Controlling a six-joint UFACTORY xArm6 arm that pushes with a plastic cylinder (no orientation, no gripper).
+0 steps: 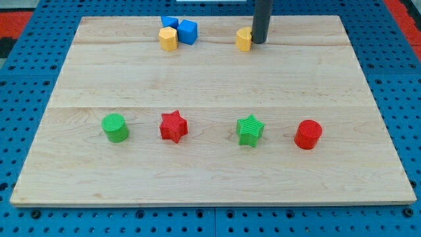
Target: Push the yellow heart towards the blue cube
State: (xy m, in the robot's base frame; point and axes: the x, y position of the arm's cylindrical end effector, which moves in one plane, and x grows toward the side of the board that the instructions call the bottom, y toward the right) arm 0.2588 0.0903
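Observation:
The yellow heart (244, 39) lies near the board's top edge, right of centre. My tip (259, 42) touches its right side, the dark rod rising out of the view's top. The blue cube (188, 31) sits to the heart's left near the top edge, with a second blue block (169, 22) behind it and a yellow hexagonal block (168, 39) against its left side. A gap of bare wood separates the heart from the blue cube.
A row of blocks lies across the lower half of the wooden board (210, 164): a green cylinder (115, 128), a red star (173, 126), a green star (250, 130) and a red cylinder (308, 134). Blue pegboard surrounds the board.

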